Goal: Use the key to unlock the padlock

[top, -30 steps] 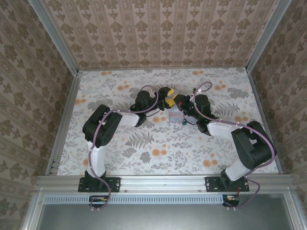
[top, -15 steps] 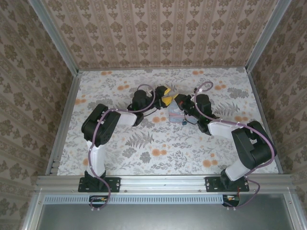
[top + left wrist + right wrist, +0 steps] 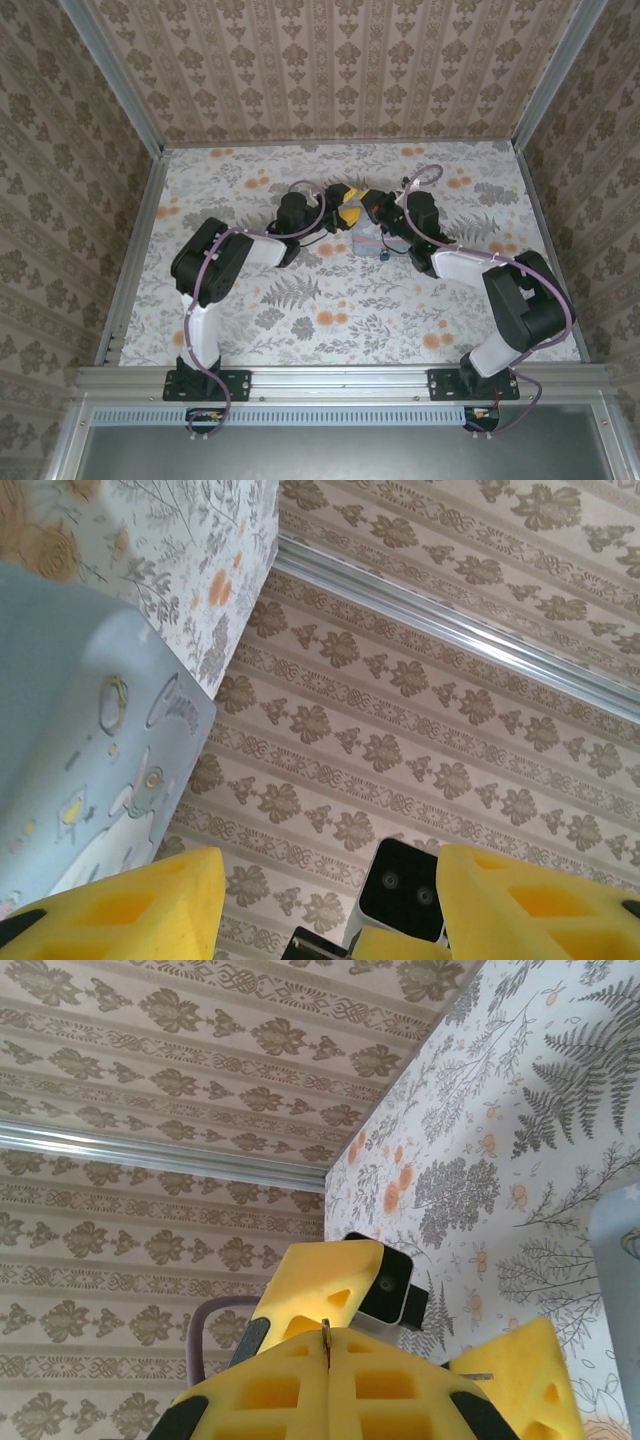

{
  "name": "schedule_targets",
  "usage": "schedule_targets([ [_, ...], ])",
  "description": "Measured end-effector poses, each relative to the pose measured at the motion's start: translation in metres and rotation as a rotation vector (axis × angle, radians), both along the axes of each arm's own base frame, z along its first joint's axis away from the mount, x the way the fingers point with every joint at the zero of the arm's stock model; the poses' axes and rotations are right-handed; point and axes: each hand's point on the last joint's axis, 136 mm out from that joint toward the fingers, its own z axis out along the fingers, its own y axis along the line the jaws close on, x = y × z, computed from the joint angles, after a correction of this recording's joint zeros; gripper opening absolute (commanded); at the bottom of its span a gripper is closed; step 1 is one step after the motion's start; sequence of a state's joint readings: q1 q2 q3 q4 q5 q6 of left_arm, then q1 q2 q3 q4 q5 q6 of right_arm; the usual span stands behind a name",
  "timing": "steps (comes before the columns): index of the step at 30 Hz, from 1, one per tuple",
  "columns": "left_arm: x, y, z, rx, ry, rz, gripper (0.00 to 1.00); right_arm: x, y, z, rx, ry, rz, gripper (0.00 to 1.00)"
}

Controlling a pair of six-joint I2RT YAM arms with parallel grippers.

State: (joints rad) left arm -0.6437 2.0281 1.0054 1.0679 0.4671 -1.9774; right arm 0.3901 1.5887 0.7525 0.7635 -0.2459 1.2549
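Note:
My right gripper (image 3: 328, 1348) is shut on the key (image 3: 326, 1330), a thin brownish sliver that pokes out between its yellow pads. My left gripper (image 3: 330, 910) stands open with nothing between its fingers (image 3: 120, 905). From above, the left gripper (image 3: 343, 201) and right gripper (image 3: 367, 201) meet tip to tip over the middle of the table. The padlock (image 3: 385, 253) is a tiny dark speck on the table at the middle of the pale blue tin's near edge, below both grippers.
The cartoon-printed tin (image 3: 80, 750) looms at the left of the left wrist view, and its edge (image 3: 620, 1250) shows in the right wrist view. The floral table (image 3: 330, 320) is walled by patterned panels on three sides. The right wrist's camera (image 3: 405, 888) faces the left gripper.
Both grippers are still about where they were, above the tin. The left jaws have widened a little. The right gripper stays shut on the key.

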Motion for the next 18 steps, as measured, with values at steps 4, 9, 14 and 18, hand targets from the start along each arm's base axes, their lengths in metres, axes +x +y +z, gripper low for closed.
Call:
schedule_targets([
  [4,-0.002,-0.003,0.002,-0.018,0.021,0.003,0.61,0.002,0.003,-0.003,0.005,0.002,0.002,0.0],
  [9,0.001,-0.002,0.003,-0.029,0.036,0.02,0.61,0.004,0.005,-0.005,0.012,-0.005,0.001,0.0],
  [14,-0.002,-0.005,0.008,-0.045,0.023,0.011,0.56,0.005,0.006,-0.011,0.014,0.013,0.002,0.0],
  [18,-0.002,-0.004,0.009,-0.05,0.021,0.012,0.54,0.003,0.005,-0.015,0.02,0.022,0.0,0.0],
])
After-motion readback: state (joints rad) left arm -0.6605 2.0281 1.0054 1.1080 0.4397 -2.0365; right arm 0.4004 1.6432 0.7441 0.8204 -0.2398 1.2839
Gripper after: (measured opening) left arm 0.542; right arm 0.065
